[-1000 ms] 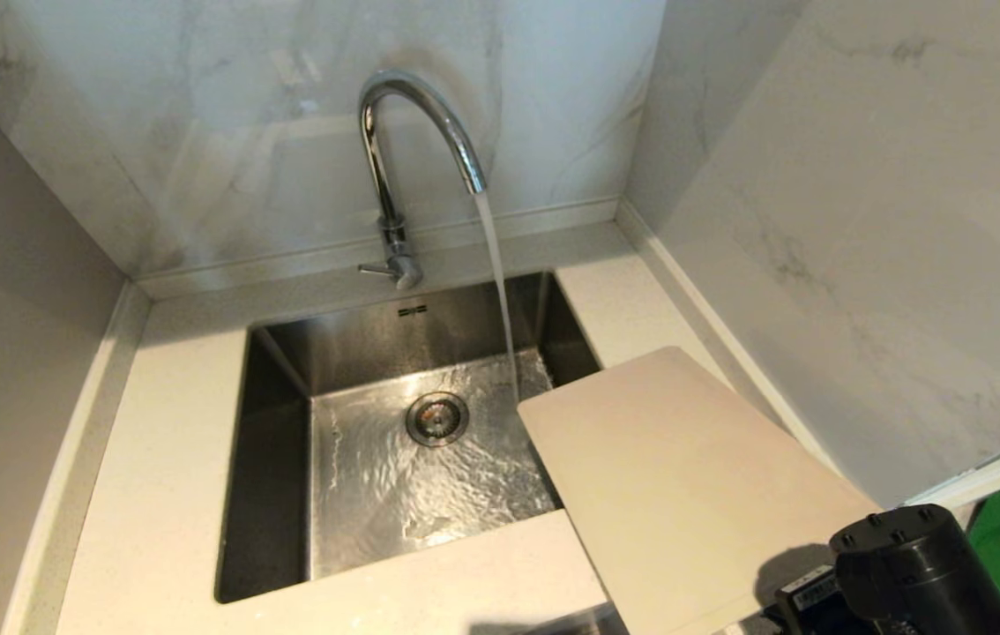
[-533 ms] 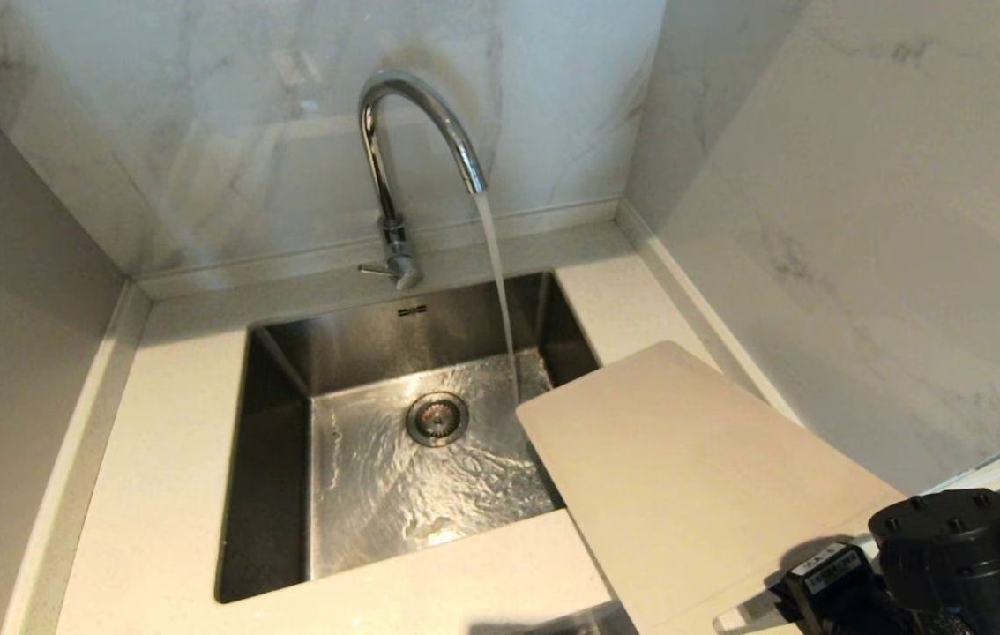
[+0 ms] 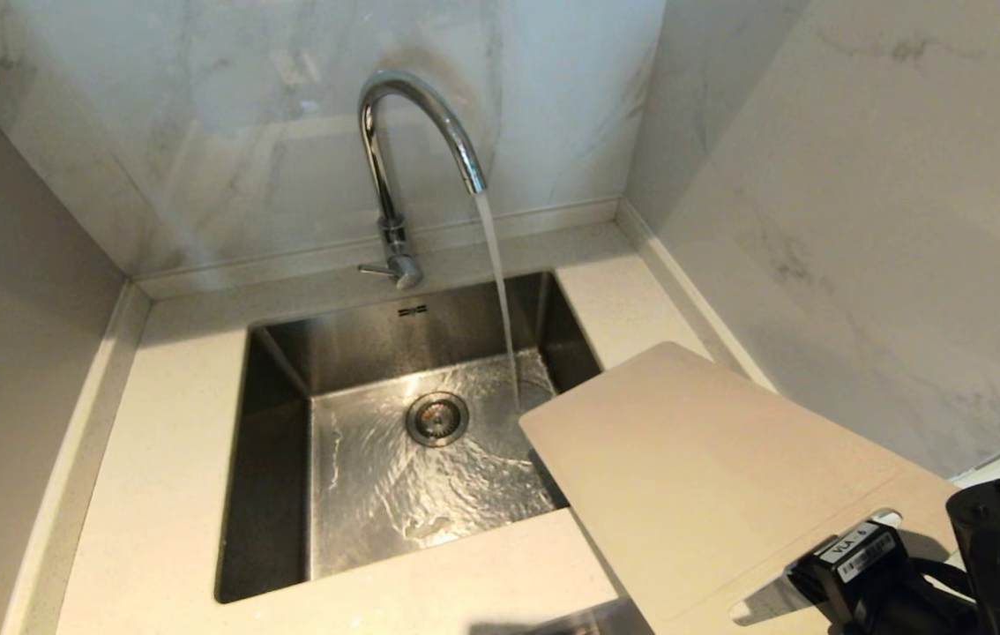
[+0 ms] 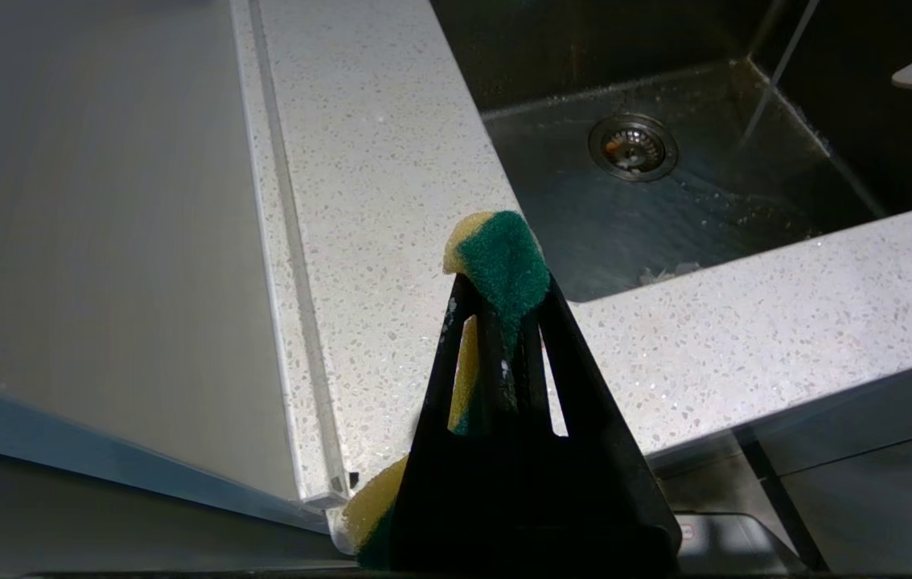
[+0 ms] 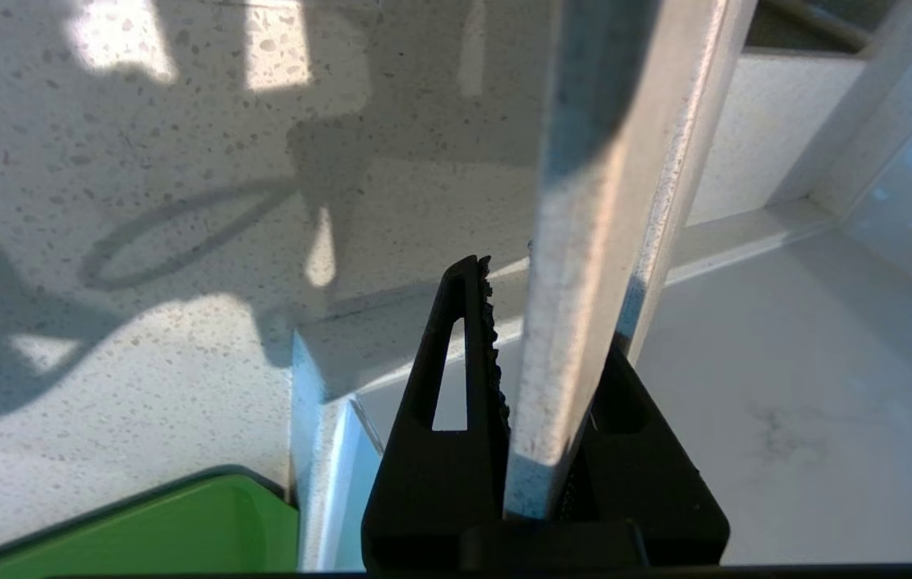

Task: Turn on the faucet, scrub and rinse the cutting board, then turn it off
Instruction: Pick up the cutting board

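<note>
Water runs from the tall chrome gooseneck faucet (image 3: 416,141). The right gripper (image 5: 540,378) pinches the beige plastic cutting board (image 3: 694,476) at the right; the left gripper (image 4: 504,322) clamps a green-yellow sponge (image 4: 500,265). Scrubbing looks next, with board and sponge brought together by the stream.

Beige cutting board (image 3: 703,476), chrome faucet (image 3: 394,168), green-and-yellow sponge (image 4: 500,269), speckled white counter (image 3: 156,476).

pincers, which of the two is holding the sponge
The left pincer: a green and yellow sponge is squeezed between its jaws, near the sink edge. The right pincer instead clamps the cutting board.
</note>
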Tool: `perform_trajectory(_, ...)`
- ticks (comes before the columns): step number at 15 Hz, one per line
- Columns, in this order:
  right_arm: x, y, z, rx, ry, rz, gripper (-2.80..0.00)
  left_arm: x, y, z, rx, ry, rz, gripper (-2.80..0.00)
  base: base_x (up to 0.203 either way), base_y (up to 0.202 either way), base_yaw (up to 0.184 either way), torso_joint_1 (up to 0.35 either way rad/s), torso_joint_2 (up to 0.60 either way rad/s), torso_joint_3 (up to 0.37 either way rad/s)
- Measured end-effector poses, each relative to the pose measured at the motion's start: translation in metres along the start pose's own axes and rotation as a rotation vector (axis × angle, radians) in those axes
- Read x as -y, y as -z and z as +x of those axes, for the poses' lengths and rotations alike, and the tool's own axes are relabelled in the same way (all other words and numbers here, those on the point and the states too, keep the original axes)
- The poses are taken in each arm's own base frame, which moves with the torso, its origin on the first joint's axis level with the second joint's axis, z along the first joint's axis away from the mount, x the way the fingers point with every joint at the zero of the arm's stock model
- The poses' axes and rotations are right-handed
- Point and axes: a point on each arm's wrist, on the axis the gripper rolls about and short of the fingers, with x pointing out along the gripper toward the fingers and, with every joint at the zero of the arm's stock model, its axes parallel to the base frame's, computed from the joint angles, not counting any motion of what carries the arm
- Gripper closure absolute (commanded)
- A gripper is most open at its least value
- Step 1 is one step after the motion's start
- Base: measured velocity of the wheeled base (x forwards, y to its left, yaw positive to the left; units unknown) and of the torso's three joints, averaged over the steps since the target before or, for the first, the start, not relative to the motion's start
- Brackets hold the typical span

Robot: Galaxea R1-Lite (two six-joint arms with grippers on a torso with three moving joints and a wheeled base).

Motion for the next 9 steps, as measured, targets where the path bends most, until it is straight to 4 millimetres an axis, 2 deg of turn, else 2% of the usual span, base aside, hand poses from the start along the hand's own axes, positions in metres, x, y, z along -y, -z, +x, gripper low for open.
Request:
perform_trajectory(6,0.005,0.001,-0.007,0.064,0.043,-0.001,0.0,0.0,0.0,0.0,0.0,0.0,0.0,0.0,0.0,0.0,0.0,0.0,0.0,0.0)
perform_trajectory(9,0.008,0.004,-0.018,0.093,0.02,-0.009,0.0,0.0,0.0,0.0,0.0,0.0,0.0,0.0,0.0,0.0,0.0,0.0,0.0,0.0)
